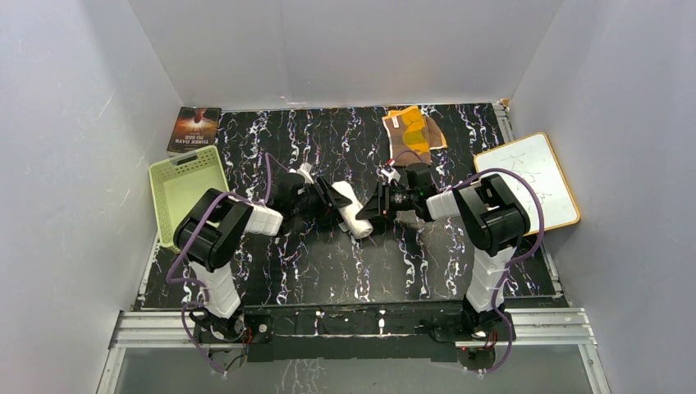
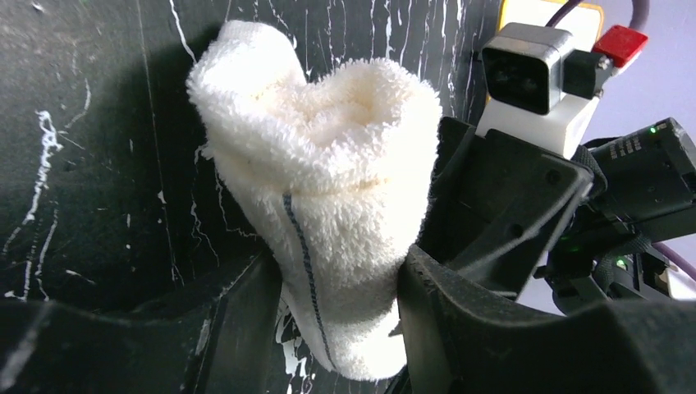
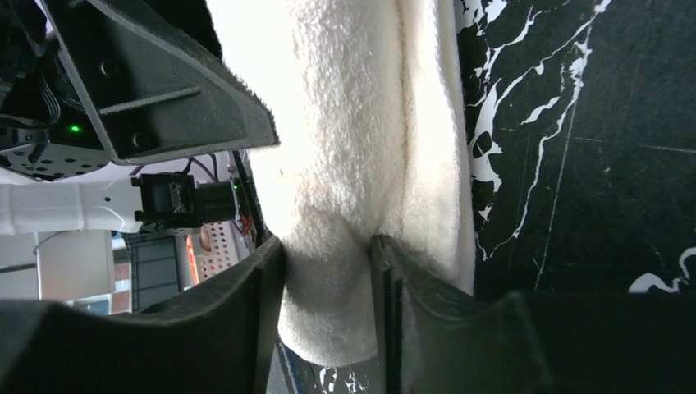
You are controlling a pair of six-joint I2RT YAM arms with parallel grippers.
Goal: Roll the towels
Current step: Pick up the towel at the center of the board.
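I have the cream towel (image 1: 353, 212) as a fat roll on the tabletop (image 1: 328, 271), caught between my two grippers, which face each other close across it; the left gripper (image 2: 341, 279) has a finger pressed on either flank of the roll, closed around its full thickness; the right gripper (image 3: 328, 263) is clamped on a narrower pinch of terry at the opposite side, the cloth visibly squeezed in between its fingers.

My worry is the roll opening; the right gripper seems to hold only some of the layers, so if it draws away without letting go cleanly, I judge it drags the outer wrap off and the roll unwinds; the end that shows in the left wrist view is loose and dented rather than tight, so it may slacken once the squeeze comes off; the two grippers are also nearly touching, and a careless move could knock one into the other.

The roll lies flat, its long axis crosswise to the line between the grippers and a little aslant; the far end leans toward the left gripper, the near end toward the right one.

The brown towel (image 1: 413, 130) lies rumpled and unrolled beyond the right gripper, its near edge close to it; that one is not yet done.
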